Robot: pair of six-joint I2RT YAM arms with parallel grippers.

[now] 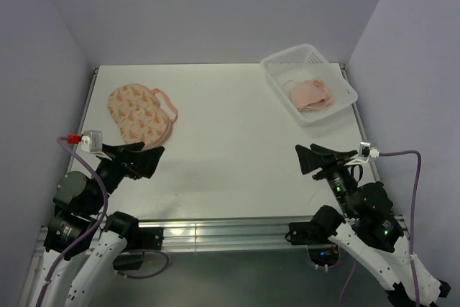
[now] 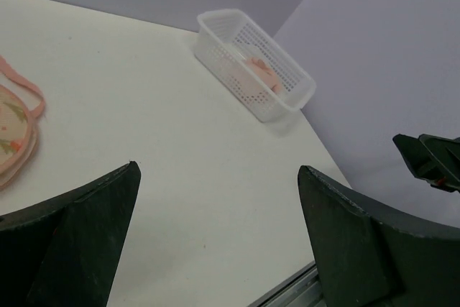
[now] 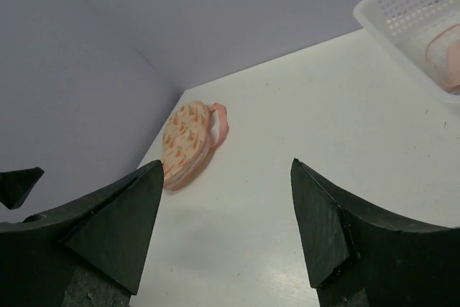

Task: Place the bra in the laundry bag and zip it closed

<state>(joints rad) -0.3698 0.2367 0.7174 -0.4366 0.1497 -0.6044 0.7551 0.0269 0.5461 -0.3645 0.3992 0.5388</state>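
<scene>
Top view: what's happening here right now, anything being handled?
Nothing is being handled yet. The left arm and right arm sit at the near edge of the table, jaws open and empty. The bra lies in the white basket at the far right corner. The laundry bag lies flat at the far left, apart from both arms.
</scene>
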